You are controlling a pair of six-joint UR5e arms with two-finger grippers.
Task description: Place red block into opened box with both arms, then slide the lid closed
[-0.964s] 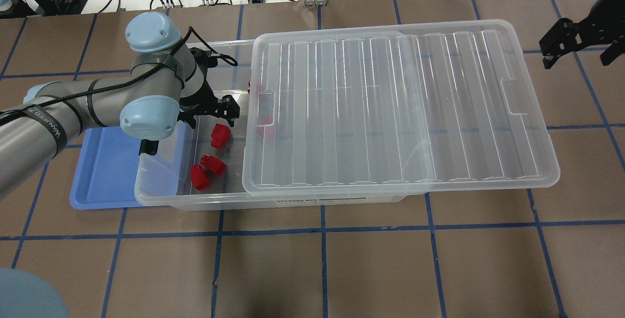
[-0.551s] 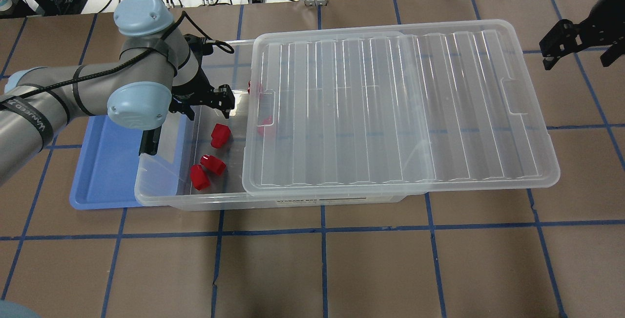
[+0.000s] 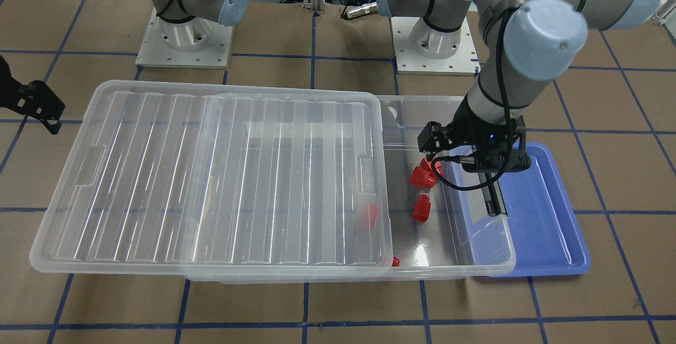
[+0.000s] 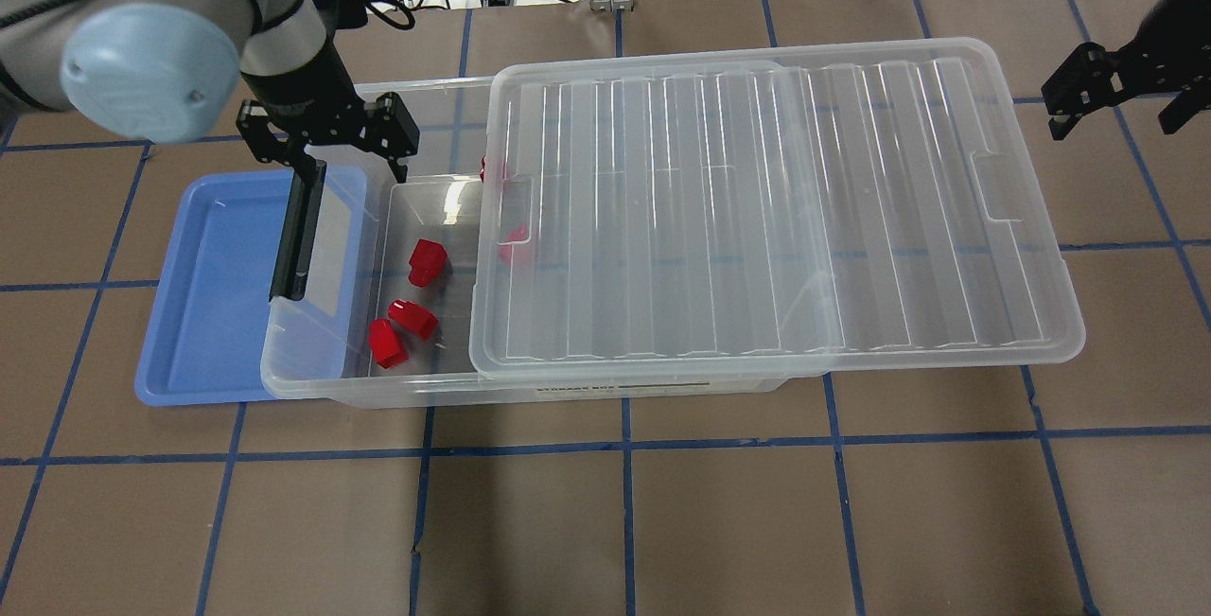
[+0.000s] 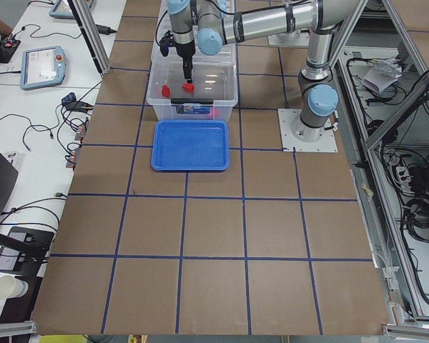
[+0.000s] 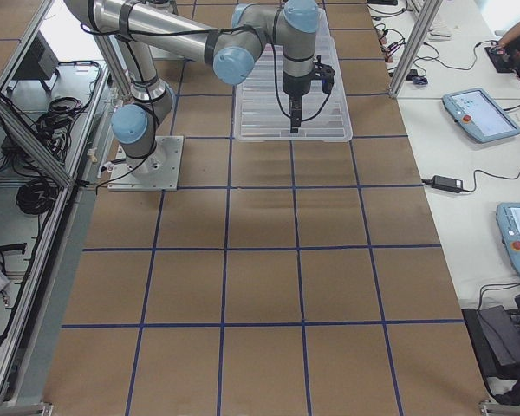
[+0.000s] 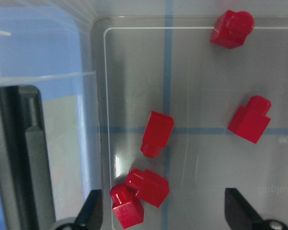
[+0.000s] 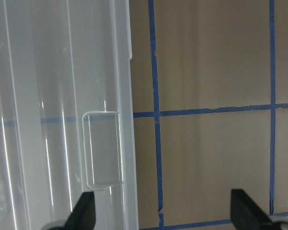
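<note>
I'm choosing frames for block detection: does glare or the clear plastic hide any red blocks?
Front-facing view: one red block is a pale smear through the lid, and white glare sits on the box floor. Left wrist view: the blocks are sharp.

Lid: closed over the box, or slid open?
Slid open: the lid leaves the box uncovered at one end, red blocks exposed.

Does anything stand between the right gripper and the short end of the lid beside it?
Nothing visible does. The right gripper is open and hangs just off the short end of the lid. Only bare table lies between them, and the right wrist view shows the same.
</note>
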